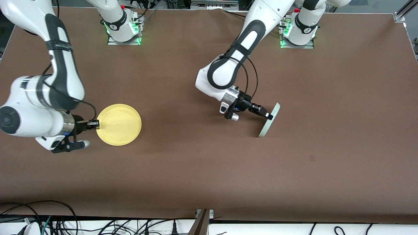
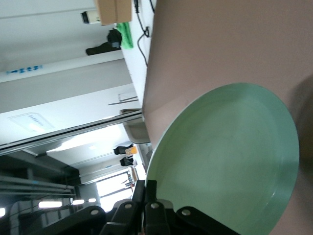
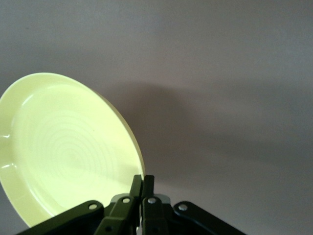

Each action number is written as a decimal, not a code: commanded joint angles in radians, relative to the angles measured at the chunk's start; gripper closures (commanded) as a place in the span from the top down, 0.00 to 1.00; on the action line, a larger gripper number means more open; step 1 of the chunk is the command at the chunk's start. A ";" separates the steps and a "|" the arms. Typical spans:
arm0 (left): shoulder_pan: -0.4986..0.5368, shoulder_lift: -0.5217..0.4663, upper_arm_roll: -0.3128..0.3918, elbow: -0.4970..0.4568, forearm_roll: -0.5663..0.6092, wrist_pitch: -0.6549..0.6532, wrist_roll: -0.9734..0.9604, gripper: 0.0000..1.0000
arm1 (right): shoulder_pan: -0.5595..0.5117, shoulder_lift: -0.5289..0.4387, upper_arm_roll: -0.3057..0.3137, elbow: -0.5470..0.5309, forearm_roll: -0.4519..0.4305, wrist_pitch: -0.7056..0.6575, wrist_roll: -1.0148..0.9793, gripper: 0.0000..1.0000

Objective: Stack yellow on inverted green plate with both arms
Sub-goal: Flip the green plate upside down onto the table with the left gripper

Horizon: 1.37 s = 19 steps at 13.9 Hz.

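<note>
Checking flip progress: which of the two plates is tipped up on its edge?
The pale green plate, pinched at its rim by the left tool, stands steeply tilted, nearly edge-on. The yellow plate, gripped by the right tool, shows its full round face.

I count two plates: one yellow plate [image 1: 119, 124], left of frame centre; one green plate [image 1: 270, 120], right of centre. Two arms, two grippers, one worktop [image 1: 209, 169].

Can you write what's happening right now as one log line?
left gripper: shut on green plate, tipped on edge | right gripper: shut on yellow plate rim
</note>
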 commanded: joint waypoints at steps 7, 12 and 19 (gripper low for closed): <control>-0.045 0.045 0.005 0.172 -0.144 0.053 -0.075 1.00 | -0.042 -0.026 0.012 0.037 0.032 -0.086 -0.030 0.00; -0.047 0.053 0.003 0.219 -0.341 0.188 -0.089 1.00 | -0.041 -0.025 0.012 0.034 0.026 -0.083 -0.030 0.00; 0.027 -0.015 0.008 0.318 -0.737 0.318 -0.126 1.00 | -0.035 -0.020 0.012 0.032 0.023 -0.072 -0.022 0.00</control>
